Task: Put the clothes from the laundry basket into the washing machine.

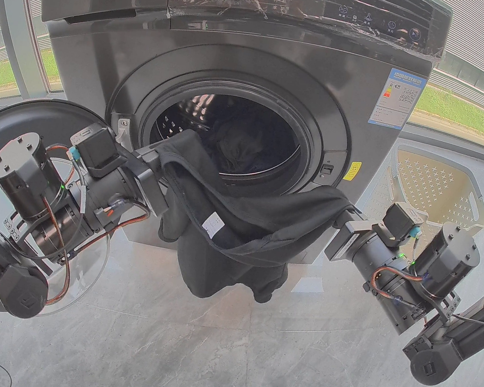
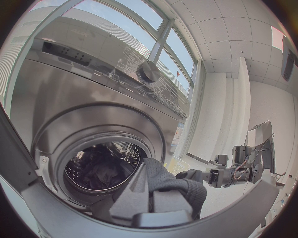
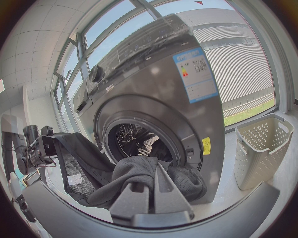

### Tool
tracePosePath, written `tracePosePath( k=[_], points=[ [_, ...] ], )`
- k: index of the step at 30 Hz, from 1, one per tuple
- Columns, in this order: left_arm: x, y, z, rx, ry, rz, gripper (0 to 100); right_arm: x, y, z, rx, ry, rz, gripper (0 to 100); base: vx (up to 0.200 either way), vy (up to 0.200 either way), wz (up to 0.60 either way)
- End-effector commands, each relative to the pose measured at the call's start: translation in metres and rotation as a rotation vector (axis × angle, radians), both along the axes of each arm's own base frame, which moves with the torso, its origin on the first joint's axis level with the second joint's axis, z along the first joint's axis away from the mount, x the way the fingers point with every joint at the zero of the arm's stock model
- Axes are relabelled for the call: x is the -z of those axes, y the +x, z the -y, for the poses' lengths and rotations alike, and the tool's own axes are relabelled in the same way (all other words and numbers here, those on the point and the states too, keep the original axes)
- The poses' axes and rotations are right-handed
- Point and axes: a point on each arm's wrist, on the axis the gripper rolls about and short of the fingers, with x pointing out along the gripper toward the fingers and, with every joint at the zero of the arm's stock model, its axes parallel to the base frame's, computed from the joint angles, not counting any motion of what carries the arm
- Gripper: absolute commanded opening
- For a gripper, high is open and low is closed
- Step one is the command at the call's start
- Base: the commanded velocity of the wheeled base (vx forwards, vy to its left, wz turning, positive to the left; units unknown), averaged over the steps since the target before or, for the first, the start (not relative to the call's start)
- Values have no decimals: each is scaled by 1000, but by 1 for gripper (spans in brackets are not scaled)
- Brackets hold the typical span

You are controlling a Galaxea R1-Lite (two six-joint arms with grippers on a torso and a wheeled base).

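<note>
Garment: dark garment (image 1: 250, 216) is stretched between both hands before the drum opening (image 1: 232, 136), its bulk sagging toward the floor (image 1: 218, 355).
Left hand: left hand (image 1: 154, 160) is clamped on one end, at the opening's door side.
Right hand: right hand (image 1: 343, 218) is clamped on the other end, below the opening's far side.
Surroundings: washing machine (image 1: 354, 82) has its door (image 1: 55, 121) swung open; the laundry basket (image 1: 438, 184) stands to its right.
Risk: the hanging bulk may snag on the lower lip or spill outside if released too early.
</note>
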Motion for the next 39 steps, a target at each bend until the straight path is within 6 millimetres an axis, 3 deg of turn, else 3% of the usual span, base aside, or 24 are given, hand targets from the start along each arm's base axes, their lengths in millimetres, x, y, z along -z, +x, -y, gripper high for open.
tracePosePath(
  k=[1, 11, 12, 15, 25, 29, 34, 39],
  points=[
    [8, 4, 12, 29, 10, -22, 0, 15, 2, -7, -13, -30, -43, 0, 0, 0, 0],
    [0, 3, 14, 24, -14, 10, 0, 48, 3, -27, -63, -94, -120, 0, 0, 0, 0],
    [0, 4, 14, 25, -15, 9, 0, 51, 1, -31, -74, -100, -125, 100, 0, 0, 0],
    [-1, 6, 13, 17, -17, 13, 0, 64, -4, -38, -100, -130, -160, 100, 0, 0, 0],
    [-5, 7, 13, 15, -29, 29, 0, 120, -23, -30, -133, -294, -344, 100, 0, 0, 0],
    [-8, 6, 14, 21, -34, 34, 0, 130, -18, -36, -141, -306, -353, 100, 0, 0, 0],
    [-11, 2, 16, 32, -37, 43, 0, 133, 4, -55, -147, -267, -306, 100, 0, 0, 0],
    [-14, 0, 15, 33, -44, 53, 0, 157, 9, -54, -137, -308, -356, 100, 0, 0, 0]
  ],
)
